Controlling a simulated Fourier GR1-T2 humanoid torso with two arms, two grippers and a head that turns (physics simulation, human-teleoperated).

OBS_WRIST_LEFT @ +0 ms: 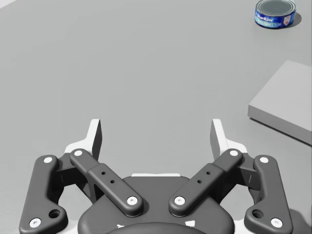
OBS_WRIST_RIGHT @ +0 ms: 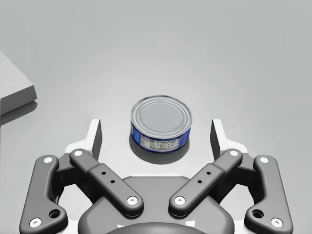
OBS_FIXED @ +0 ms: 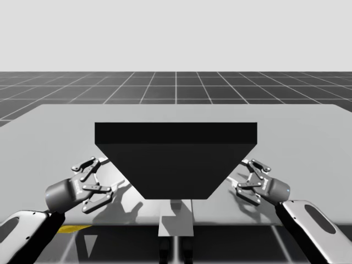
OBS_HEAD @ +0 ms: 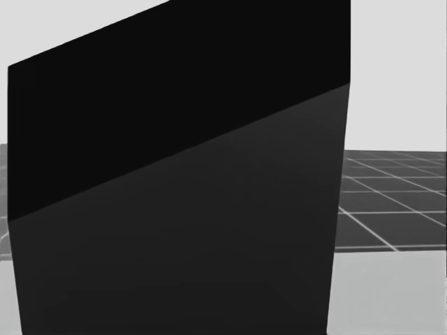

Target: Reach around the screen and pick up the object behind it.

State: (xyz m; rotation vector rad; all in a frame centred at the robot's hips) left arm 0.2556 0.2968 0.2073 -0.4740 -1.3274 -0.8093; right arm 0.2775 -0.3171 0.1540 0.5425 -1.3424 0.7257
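Two arms: we come in low over the near edge of the bench (OBS_FIXED: 308, 126), wrists turned inward, one each side of the black screen (OBS_FIXED: 176, 159).
Left jaws: apart, over bare bench.
Right jaws: apart, short of the blue can (OBS_WRIST_RIGHT: 161, 124), which is still ahead of the fingertips.
Can: upright on the bench ahead of our right fingers (OBS_WRIST_RIGHT: 95, 139), round lid up, axis vertical, wider than tall.
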